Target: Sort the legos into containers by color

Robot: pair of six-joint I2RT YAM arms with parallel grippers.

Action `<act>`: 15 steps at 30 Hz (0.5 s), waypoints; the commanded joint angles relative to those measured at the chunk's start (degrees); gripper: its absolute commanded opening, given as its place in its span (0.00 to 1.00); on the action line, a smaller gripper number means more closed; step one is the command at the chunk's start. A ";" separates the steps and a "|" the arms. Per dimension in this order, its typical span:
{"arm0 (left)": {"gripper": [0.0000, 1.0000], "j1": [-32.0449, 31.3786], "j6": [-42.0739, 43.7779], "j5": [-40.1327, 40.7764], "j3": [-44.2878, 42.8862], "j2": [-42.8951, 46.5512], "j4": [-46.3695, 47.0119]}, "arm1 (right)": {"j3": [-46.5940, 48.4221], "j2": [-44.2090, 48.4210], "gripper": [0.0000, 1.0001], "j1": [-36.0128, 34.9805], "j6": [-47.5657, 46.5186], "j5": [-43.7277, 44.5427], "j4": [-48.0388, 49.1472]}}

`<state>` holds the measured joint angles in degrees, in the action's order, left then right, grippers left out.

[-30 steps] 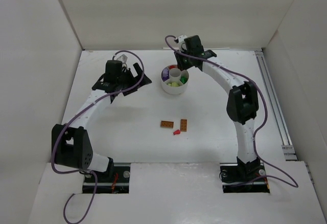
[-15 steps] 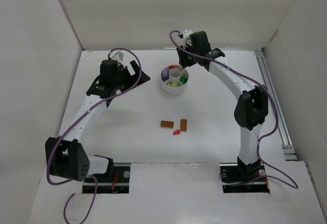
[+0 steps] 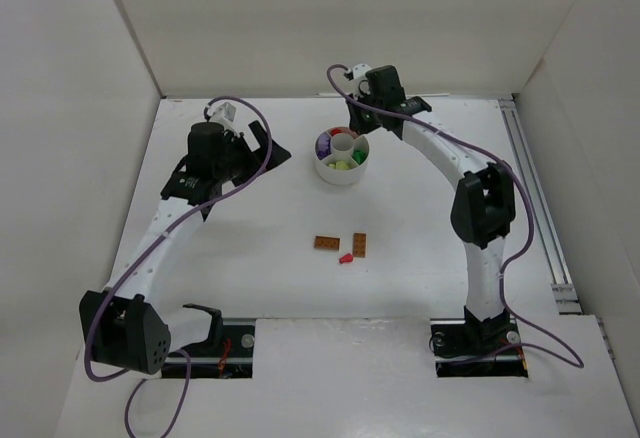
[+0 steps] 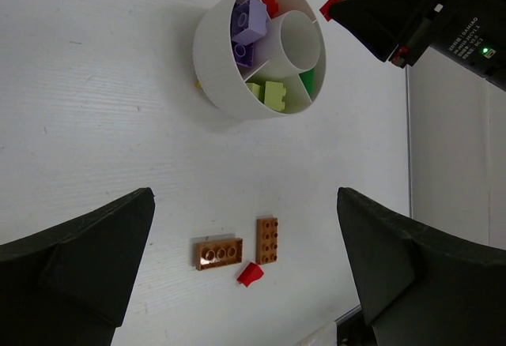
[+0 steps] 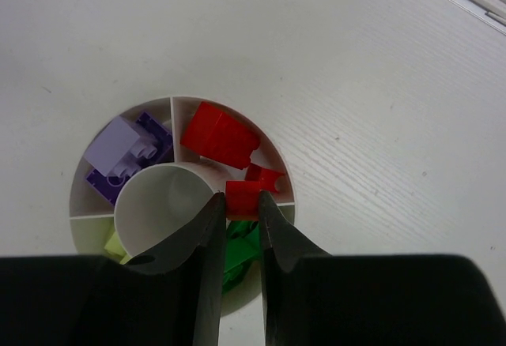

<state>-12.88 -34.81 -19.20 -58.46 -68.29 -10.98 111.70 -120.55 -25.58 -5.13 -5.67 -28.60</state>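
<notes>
The round white dish (image 3: 341, 173) stands at the table's back centre, with purple, red, lime and green legos in its wedges. In the right wrist view the dish (image 5: 79, 196) holds purple bricks (image 5: 126, 152), red bricks (image 5: 221, 134) and green bricks (image 5: 237, 251). My right gripper (image 5: 239, 200) is shut on a small red brick (image 5: 243, 197) just above the dish, over the wall between the red and green wedges. My left gripper (image 4: 245, 196) is wide open and empty, left of the dish (image 4: 207, 62). Two orange-brown bricks (image 3: 327, 242) (image 3: 359, 245) and a small red piece (image 3: 345, 258) lie on the table.
White walls close in the table on the left, back and right. A metal rail (image 3: 540, 208) runs along the right side. The loose bricks also show in the left wrist view (image 4: 217, 253), between the open fingers and well below them.
My left gripper has risen a little. My right gripper stayed over the dish and has just shut on the red brick.
</notes>
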 commanded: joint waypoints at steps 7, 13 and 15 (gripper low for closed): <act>1.00 0.32 -0.17 0.83 -0.51 0.53 0.52 | 2.12 -1.62 0.18 0.01 0.99 -1.18 3.38; 1.00 0.32 -0.17 0.83 -0.52 -0.70 0.52 | 1.50 -2.23 0.35 0.01 1.61 -1.79 3.38; 1.00 0.32 -0.17 0.83 -0.52 -0.70 0.52 | 2.03 -2.23 0.43 0.01 1.61 -2.41 3.38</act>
<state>-12.88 -34.94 -18.59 -58.46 -69.30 -11.03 111.70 -122.58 -25.58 -4.10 -6.46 -27.88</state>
